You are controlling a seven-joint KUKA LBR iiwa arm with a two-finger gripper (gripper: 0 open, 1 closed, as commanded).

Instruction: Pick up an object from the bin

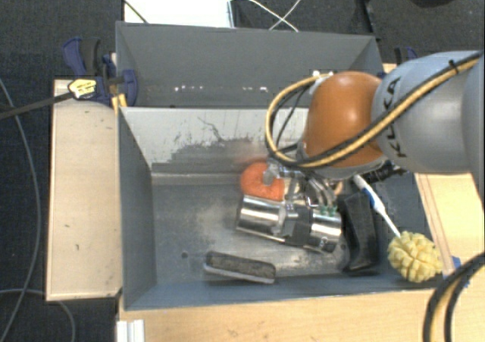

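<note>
Nearest the camera, a flat dark grey bar (239,267) lay on the floor of the bin (136,211), close to the front wall and apart from everything else. It was out of the way and posed little risk.

To its right, in the front corner, sat a brush with a knobbly yellow head (414,255). Its white handle ran up and inward, alongside a black block (360,234). That block stood just beside the end of a silver-and-black cylinder (265,218), which was part of the wrist, held above the floor, right of centre.

The jaws hung hidden below that cylinder, low down under the wrist's orange cover (345,117). From this angle I could not tell whether they were released, clenched or already grasping something.

The grasp was where the trouble seemed likely to be. A smooth, round object would probably roll or squirt out sideways if the jaws closed off-centre or along its length instead of across it. With the black block so close, one side of the jaws could have come down on the block, or pinched the brush handle as well. The lift might then have dragged two things up, or tipped one loose.

Just behind the cylinder, partly hidden by the wrist, lay a rounded orange thing (258,181). The jaws could have knocked it towards the far wall (242,67). The cables looped round the cover hung close to that wall too, though they looked clear of it.
</note>
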